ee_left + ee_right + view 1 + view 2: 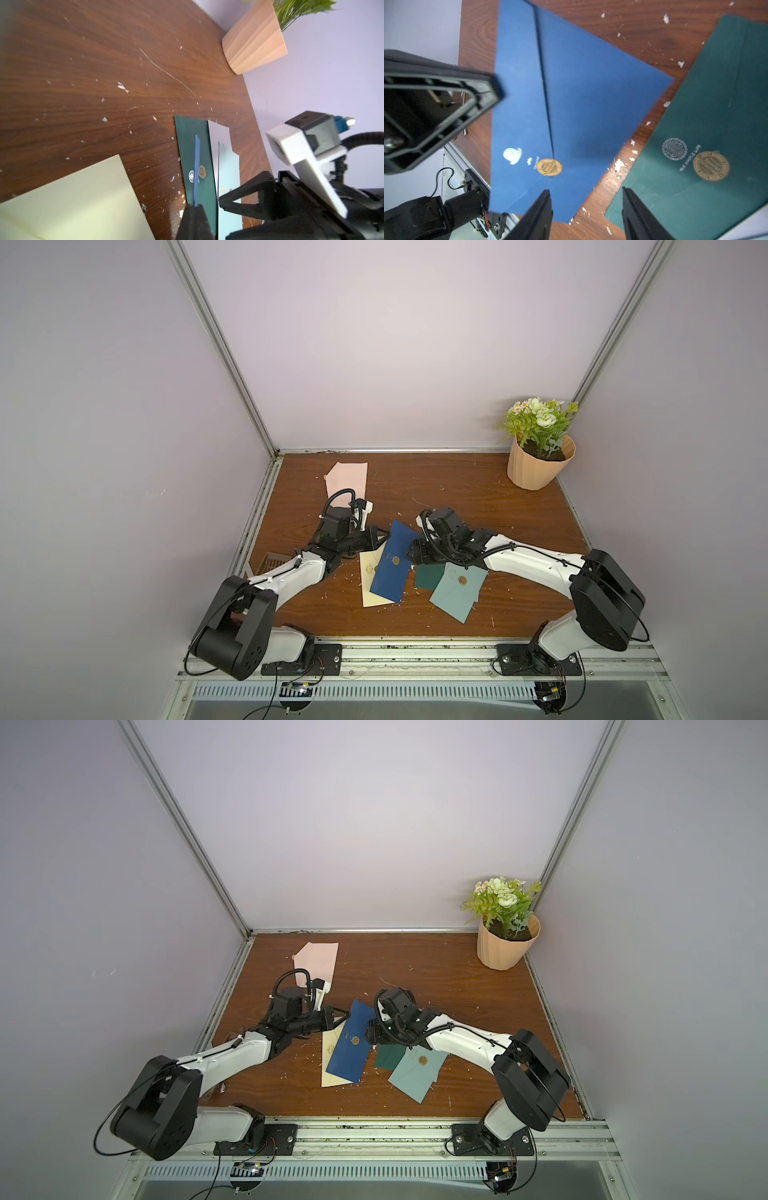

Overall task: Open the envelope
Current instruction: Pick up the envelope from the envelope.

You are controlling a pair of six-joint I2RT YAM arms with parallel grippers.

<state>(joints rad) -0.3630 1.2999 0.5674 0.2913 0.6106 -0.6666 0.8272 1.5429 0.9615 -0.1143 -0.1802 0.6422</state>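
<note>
Now, blue envelope point(392, 572) at centre of table point(457, 497), overlapping cream envelope point(368, 593), gold seal point(549, 167) intact. My left gripper point(384, 536) pinches its 11 o'clock corner; right gripper point(586, 192) hangs at its 3 o'clock edge, jaws apart, holding nothing.

Lilac walls point(374, 344), scuffed wood tabletop point(457, 489), potted plant point(540, 464)

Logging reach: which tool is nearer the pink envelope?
Left. The left tool grips the blue envelope near the pink envelope; the right tool sits across the blue envelope, farther.
</note>
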